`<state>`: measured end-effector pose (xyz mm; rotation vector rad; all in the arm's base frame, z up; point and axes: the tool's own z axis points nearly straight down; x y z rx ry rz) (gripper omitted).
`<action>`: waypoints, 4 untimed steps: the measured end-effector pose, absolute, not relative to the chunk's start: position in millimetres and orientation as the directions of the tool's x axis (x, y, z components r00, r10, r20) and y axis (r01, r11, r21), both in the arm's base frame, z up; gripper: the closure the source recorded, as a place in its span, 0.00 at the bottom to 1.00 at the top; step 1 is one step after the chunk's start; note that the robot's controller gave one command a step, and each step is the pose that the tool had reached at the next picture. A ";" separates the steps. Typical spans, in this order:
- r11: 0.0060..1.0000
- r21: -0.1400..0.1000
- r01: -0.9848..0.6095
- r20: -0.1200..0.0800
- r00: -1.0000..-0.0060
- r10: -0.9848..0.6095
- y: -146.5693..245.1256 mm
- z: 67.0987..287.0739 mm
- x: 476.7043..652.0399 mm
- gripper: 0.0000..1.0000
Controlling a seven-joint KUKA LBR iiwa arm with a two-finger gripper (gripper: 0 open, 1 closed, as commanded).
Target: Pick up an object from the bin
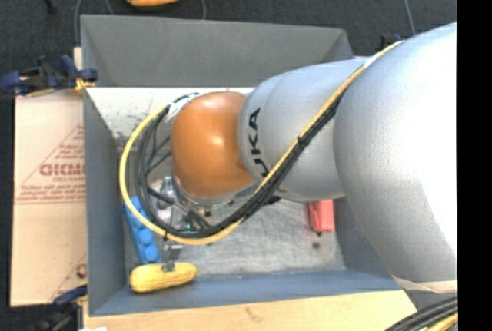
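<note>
My gripper [171, 249] hangs low in the bin's front left corner, mostly hidden under the arm's orange cover. Its lower end sits just above a yellow, knobbly, corn-cob-shaped thing [161, 276] lying along the front wall. I cannot see whether it touches that thing. Immediately to its left, a blue elongated thing [142, 230] lies against the left wall, partly behind the cables.
A red block-like thing [322, 216] lies on the bin floor at the right, half under the arm. The big white arm covers the bin's middle and right. Yellow and black cables loop round the wrist close to the left wall.
</note>
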<state>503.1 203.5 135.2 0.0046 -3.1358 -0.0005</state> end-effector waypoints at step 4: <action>0.970 -0.001 -0.244 0.004 -0.970 -0.244 212.9 148.2 482.7 1.00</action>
